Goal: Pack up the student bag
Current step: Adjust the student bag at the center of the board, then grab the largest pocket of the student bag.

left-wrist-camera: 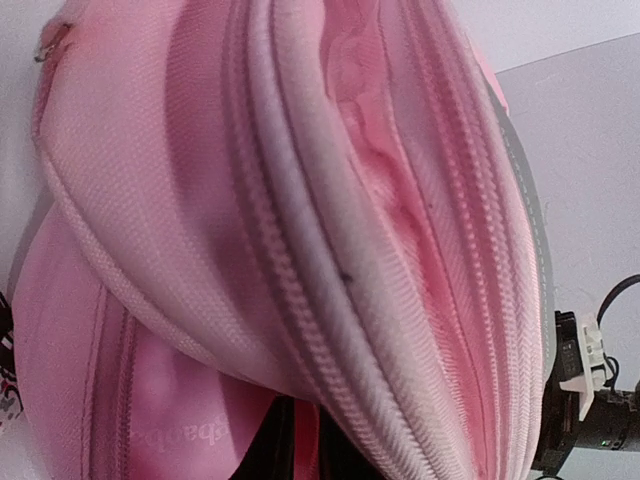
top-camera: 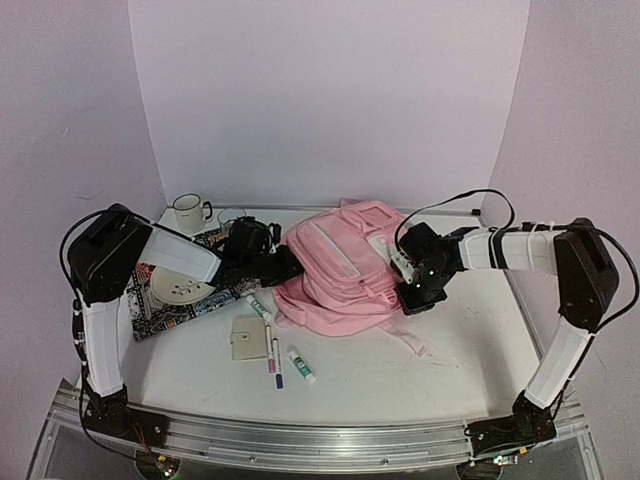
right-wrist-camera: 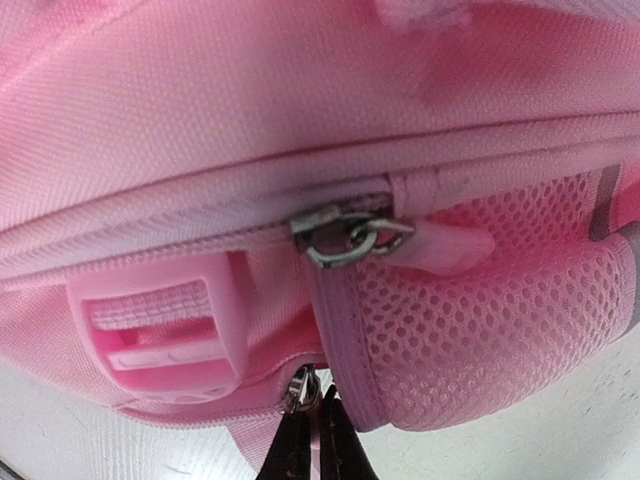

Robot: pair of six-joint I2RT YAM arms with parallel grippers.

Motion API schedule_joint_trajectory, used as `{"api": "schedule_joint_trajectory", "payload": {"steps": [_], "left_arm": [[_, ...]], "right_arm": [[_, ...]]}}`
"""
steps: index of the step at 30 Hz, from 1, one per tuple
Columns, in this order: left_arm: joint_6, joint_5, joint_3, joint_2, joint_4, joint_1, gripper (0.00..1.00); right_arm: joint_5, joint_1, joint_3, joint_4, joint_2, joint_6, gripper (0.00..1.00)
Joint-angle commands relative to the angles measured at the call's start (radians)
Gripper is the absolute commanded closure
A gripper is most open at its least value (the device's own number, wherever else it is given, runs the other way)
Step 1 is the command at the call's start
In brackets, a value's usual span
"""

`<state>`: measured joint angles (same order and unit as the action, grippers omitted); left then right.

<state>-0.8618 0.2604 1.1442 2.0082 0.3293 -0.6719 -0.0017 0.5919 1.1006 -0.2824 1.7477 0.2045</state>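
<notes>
The student bag (top-camera: 345,262), a soft light-pink backpack, lies in the middle of the table. My left gripper (top-camera: 287,266) is at its left side. In the left wrist view the bag (left-wrist-camera: 300,200) fills the frame, and the gripper (left-wrist-camera: 300,448) is shut on a strip of its pink fabric. My right gripper (top-camera: 412,292) is at the bag's right side. In the right wrist view it (right-wrist-camera: 315,432) is shut on a thin pink zip pull just below a metal slider (right-wrist-camera: 303,386). A second slider (right-wrist-camera: 345,232), a pink buckle (right-wrist-camera: 170,325) and a mesh pocket (right-wrist-camera: 480,320) sit above.
Left of the bag are a white mug (top-camera: 190,211), a plate (top-camera: 180,286) on a patterned cloth (top-camera: 160,308), a beige wallet (top-camera: 245,338), two markers (top-camera: 272,356) and a small tube (top-camera: 302,367). A bag strap (top-camera: 410,338) trails towards the front.
</notes>
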Motion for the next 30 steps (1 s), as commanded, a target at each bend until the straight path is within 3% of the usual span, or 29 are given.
{"api": "schedule_joint_trajectory", "payload": {"steps": [1, 7, 14, 17, 26, 30], "left_arm": [[0.087, -0.038, 0.0, -0.076, -0.026, -0.006, 0.8], [0.127, -0.119, -0.115, -0.242, -0.137, -0.02, 0.51], [0.09, -0.17, -0.218, -0.399, -0.209, -0.049, 0.13], [0.068, -0.15, -0.234, -0.405, -0.199, -0.049, 0.08], [0.032, -0.122, -0.239, -0.38, -0.169, -0.052, 0.02], [0.027, -0.123, -0.234, -0.353, -0.166, -0.064, 0.01]], "right_arm": [[-0.003, 0.01, -0.055, 0.025, -0.031, 0.011, 0.97], [-0.002, 0.012, -0.077, 0.091, -0.025, 0.027, 0.97], [0.052, 0.011, -0.126, 0.175, -0.018, 0.057, 0.74], [0.054, 0.011, -0.171, 0.239, -0.032, 0.07, 0.72], [0.121, 0.031, -0.294, 0.381, -0.096, 0.13, 0.69], [0.136, 0.051, -0.323, 0.4, -0.105, 0.148, 0.72]]}}
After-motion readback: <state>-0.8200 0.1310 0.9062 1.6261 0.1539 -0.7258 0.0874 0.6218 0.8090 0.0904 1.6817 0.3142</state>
